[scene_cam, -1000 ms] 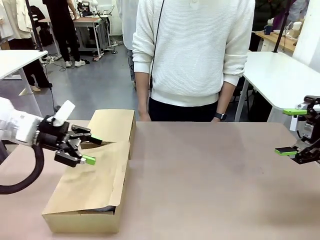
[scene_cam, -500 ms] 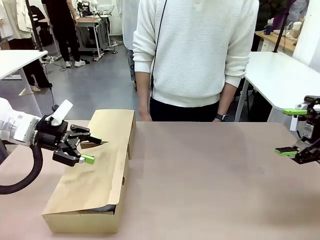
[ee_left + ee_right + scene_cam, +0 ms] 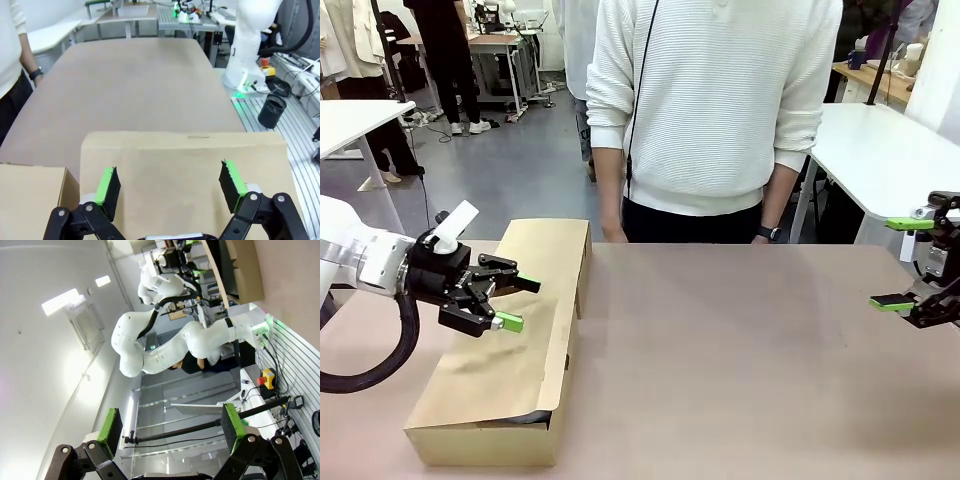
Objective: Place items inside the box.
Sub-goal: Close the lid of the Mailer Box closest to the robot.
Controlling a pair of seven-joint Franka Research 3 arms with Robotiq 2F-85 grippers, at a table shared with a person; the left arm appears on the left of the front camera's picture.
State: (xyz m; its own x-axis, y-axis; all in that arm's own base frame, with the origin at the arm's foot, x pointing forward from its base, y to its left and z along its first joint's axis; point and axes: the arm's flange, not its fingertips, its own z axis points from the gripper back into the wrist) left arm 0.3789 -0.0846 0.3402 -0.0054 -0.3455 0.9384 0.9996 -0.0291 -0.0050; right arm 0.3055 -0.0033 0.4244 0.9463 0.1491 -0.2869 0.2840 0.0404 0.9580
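The box (image 3: 485, 440) lies at the table's left front, its wide lid flap (image 3: 510, 360) lowered almost flat over it. Something dark (image 3: 527, 416) shows in the narrow gap under the flap's front edge; the other items are hidden. My left gripper (image 3: 518, 303) hovers open just above the flap's far part, holding nothing. In the left wrist view its fingers (image 3: 107, 185) straddle bare lid cardboard (image 3: 175, 150). My right gripper (image 3: 902, 263) hangs open and empty at the table's far right edge, well away from the box.
A shorter, squarer cardboard box (image 3: 548, 248) stands right behind the long one. A person in a white sweater (image 3: 710, 110) stands at the far edge with hands down. The brown tabletop (image 3: 740, 360) stretches bare from the middle to the right.
My left gripper has shifted a little to the right over the lid flap, which now lies flatter. The right gripper has stayed still.
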